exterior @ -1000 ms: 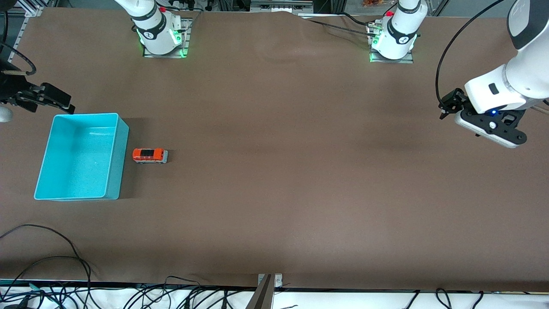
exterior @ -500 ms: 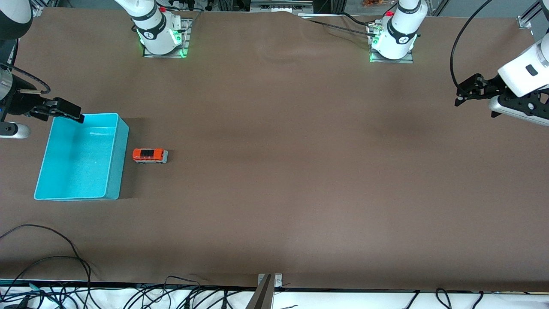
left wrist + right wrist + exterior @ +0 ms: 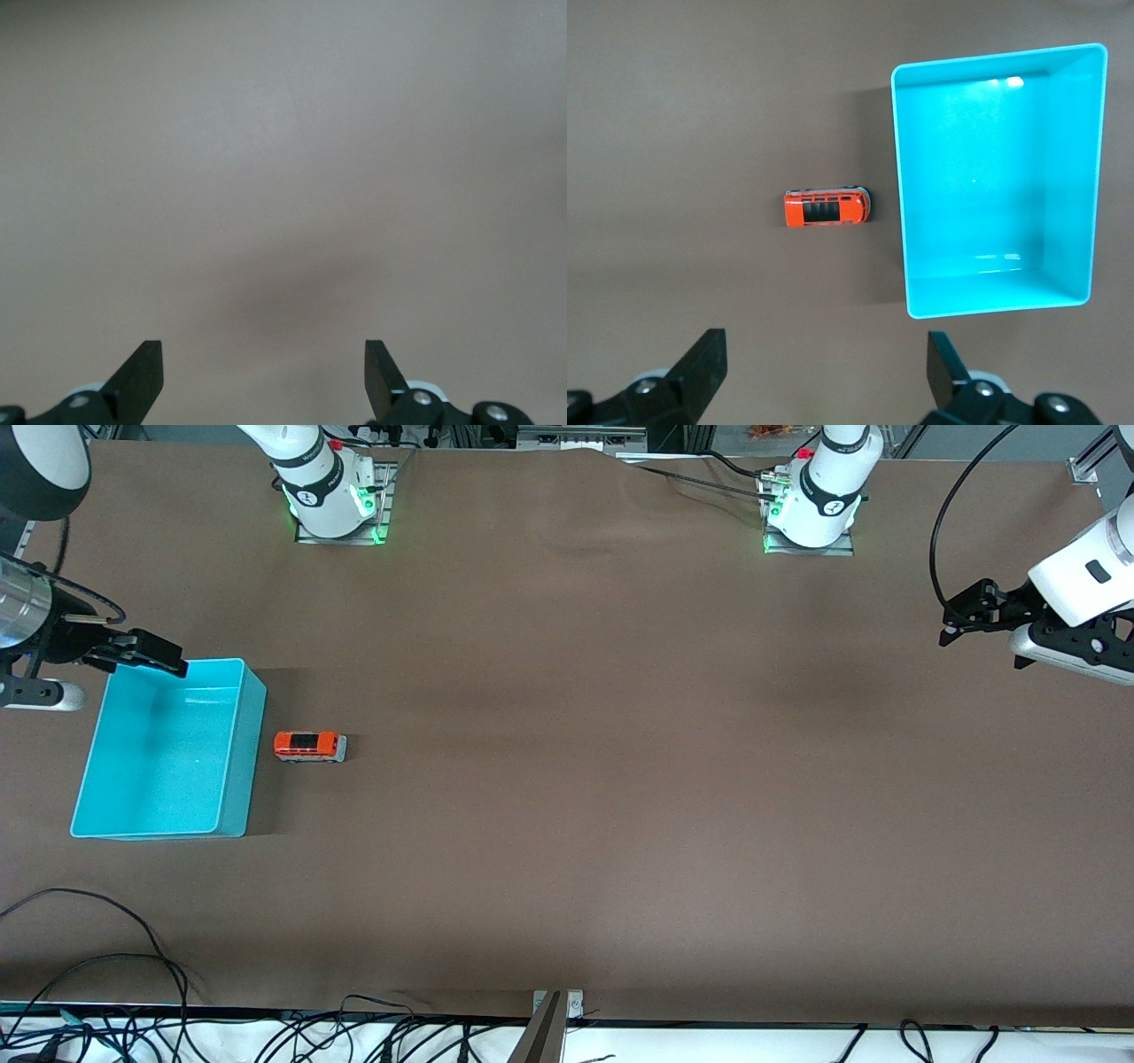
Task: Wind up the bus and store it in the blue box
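The bus (image 3: pixel 309 746) is a small orange-red toy van with dark roof windows. It stands on the brown table just beside the blue box (image 3: pixel 251 762), on the side toward the left arm's end. The turquoise box is open-topped with nothing in it. My right gripper (image 3: pixel 40 695) hangs high at the right arm's end of the table, open, with nothing between its fingers. Its wrist view looks down on the bus (image 3: pixel 826 209) and the box (image 3: pixel 898 177), past the right gripper (image 3: pixel 824 381). My left gripper (image 3: pixel 1070 658) waits open at the left arm's end over bare table, as the left gripper (image 3: pixel 263 381) shows.
Both arm bases (image 3: pixel 330 500) stand along the table edge farthest from the front camera. Loose black cables (image 3: pixel 133 957) lie at the near edge, toward the right arm's end. A metal bracket (image 3: pixel 554 1005) sits at the middle of the near edge.
The right arm's hand has drifted toward the box's corner. The left hand swung outward and up toward its end of the table, then held still. Bus and box have not moved.
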### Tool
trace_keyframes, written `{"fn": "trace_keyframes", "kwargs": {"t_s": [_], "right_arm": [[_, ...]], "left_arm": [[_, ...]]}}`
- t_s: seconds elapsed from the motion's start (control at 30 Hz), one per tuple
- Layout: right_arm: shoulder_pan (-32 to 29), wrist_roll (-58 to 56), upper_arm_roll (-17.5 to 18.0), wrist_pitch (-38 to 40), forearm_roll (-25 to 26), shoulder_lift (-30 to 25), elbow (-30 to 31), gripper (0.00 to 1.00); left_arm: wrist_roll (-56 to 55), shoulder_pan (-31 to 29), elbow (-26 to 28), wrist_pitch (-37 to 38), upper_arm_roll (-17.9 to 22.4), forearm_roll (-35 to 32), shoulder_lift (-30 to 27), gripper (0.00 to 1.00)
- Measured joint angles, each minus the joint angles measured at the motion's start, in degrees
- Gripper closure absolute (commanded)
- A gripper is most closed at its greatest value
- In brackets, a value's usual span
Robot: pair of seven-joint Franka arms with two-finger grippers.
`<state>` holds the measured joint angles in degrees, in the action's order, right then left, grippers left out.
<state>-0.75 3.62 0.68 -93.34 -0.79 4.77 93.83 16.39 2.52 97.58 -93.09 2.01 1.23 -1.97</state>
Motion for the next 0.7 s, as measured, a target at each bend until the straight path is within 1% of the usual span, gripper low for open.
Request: {"fn": "trace_keyframes", "kwargs": {"t_s": [0.27,0.7], "right_arm": [[0.02,0.05,0.03,-7.17,0.00,-2.95,7.75,0.00],[0.24,0.09,0.39,-16.80,0.00,-3.20,15.68,0.00]], "left_arm": [[-0.15,-0.01,0.00,0.09,0.02,-0.29,-0.34,0.00],[-3.63,0.08,-0.01,1.92,-0.25,-0.30,-0.52,0.00]]}}
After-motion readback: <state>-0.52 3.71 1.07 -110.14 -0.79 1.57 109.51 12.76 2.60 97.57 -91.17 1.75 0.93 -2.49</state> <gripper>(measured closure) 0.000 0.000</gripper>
